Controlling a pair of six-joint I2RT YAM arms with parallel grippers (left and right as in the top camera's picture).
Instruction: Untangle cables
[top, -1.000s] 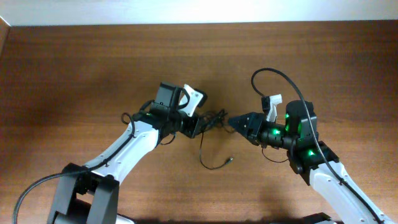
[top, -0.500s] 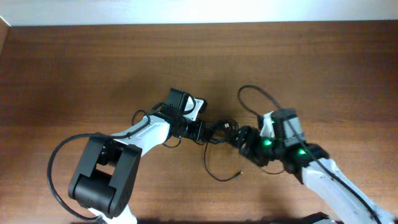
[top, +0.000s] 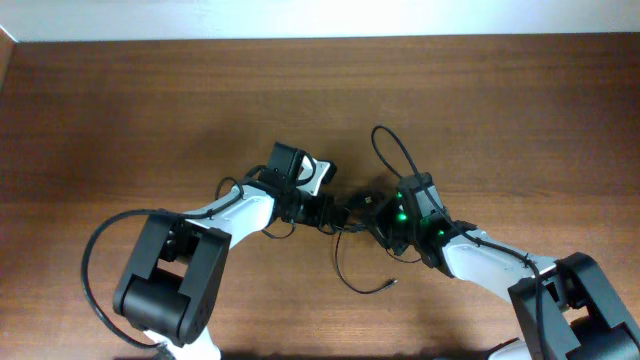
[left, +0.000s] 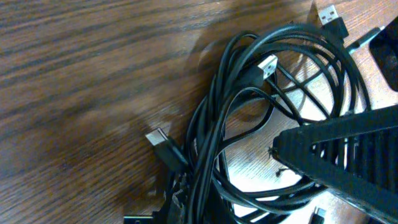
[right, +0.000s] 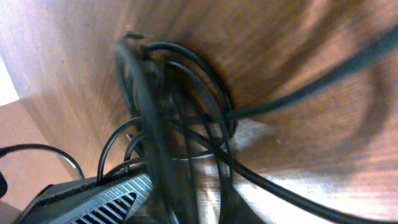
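Both arms crowd the cables (top: 352, 208), centre of frame
Left gripper (top: 326, 212) clenched, right gripper (top: 380, 222) too blurred to tell; a blind pull apart could cinch the tangle tighter or snag a plug

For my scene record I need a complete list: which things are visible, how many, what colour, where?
cables: several, black, tangled in one bundle at table centre, one strand trailing toward the robot
plug ends: at least three, silver-tipped, within the bundle
table: one, brown, beneath all
left arm, right arm: white and black, either side
left tool: one, black, shut on the cables
right tool: one, black, at the bundle; open or shut unclear
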